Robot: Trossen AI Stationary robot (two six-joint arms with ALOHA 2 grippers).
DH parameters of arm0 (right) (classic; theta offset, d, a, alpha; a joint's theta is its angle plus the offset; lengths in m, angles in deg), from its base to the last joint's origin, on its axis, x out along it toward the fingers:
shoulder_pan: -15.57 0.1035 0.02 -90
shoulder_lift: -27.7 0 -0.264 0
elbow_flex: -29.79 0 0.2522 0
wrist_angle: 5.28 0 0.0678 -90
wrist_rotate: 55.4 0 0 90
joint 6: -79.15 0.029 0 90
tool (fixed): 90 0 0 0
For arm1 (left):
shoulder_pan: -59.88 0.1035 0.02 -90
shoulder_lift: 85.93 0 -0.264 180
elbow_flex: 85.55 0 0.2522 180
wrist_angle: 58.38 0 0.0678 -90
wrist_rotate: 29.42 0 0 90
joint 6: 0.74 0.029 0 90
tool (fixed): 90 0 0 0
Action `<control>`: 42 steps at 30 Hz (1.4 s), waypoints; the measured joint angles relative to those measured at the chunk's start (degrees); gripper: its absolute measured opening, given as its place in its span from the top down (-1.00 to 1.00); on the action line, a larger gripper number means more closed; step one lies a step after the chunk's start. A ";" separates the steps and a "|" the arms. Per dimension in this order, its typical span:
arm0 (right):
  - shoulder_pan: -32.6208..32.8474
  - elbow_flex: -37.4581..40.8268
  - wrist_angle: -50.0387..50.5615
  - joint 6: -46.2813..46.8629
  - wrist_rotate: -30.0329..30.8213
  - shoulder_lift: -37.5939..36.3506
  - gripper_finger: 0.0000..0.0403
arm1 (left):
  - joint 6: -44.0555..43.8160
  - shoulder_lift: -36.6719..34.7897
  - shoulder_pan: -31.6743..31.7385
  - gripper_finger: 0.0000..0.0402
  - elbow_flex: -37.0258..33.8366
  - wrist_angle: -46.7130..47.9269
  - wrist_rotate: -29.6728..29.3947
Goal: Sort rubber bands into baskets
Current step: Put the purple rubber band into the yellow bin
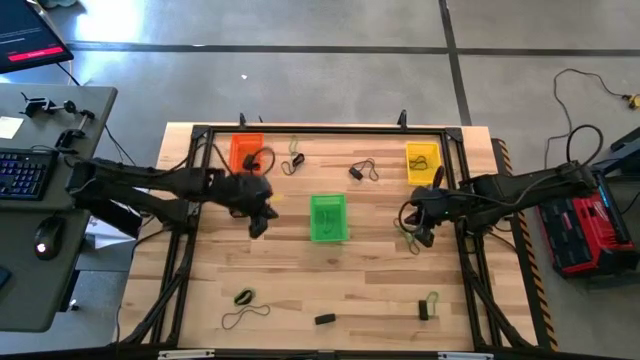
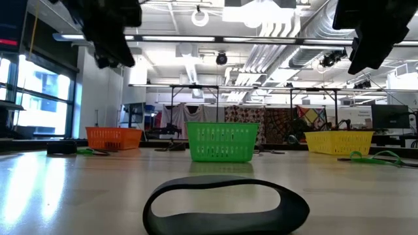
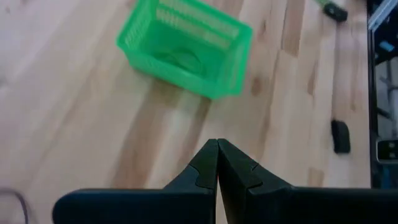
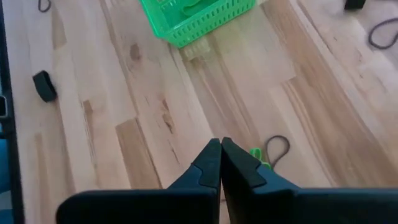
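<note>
High view first: I've got three baskets lined up across the far half of the tabletop [image 1: 300, 270], orange basket [image 1: 245, 152] toward my left, green basket [image 1: 328, 217] in the middle, yellow basket [image 1: 422, 162] toward my right. Makes sense as a layout, each within reach of at least one arm.

The rubber bands are scattered all over. A couple sit between the orange and yellow baskets [image 1: 363, 170], a green one lies right under my right arm [image 1: 410, 238], and a few more sit along the near edge [image 1: 246, 298]. One fat black band [image 2: 225, 203] lies right in front of the low camera.

My left claw [image 1: 258, 222] hovers just beside the green basket, pinched fully together with nothing in it. My right claw [image 1: 424, 236] is also closed tight and empty, hanging over that green band [image 4: 258, 155] and a dark loop next to it [image 4: 277, 148].

My guess is I'm between picks. The right claw would need to spread before dropping onto the green band, since it's thin and flat on the wood.
</note>
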 joint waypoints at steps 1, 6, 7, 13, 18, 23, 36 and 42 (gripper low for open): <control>0.00 0.00 -0.02 -0.86 0.45 -0.06 1.00 | -1.51 -0.01 -2.02 1.00 0.70 1.35 -1.45; 0.00 0.00 -0.05 -3.43 2.74 -0.06 1.00 | -10.94 -0.01 -11.13 1.00 4.20 7.84 -5.87; -0.01 0.00 -0.05 -4.28 2.83 -0.08 1.00 | -13.25 -0.01 -12.84 1.00 4.70 8.90 -6.50; -0.01 0.00 -0.04 -4.94 1.37 -0.06 1.00 | -25.21 0.39 -24.03 1.00 7.18 16.11 -9.84; 0.00 0.00 -0.04 -4.68 1.29 -0.06 1.00 | -33.96 2.78 -32.67 1.00 9.11 18.71 -9.44; -0.02 0.00 -0.03 -4.72 1.29 -0.08 1.00 | -38.13 8.86 -39.65 1.00 12.61 19.87 -7.83; -0.02 0.00 -0.02 -2.74 1.27 -0.08 1.00 | -48.41 31.08 -50.68 0.88 28.10 22.41 -3.86; 0.00 0.00 -0.04 -3.07 1.27 -0.08 1.00 | -54.52 37.66 -51.58 0.64 30.18 21.42 -2.01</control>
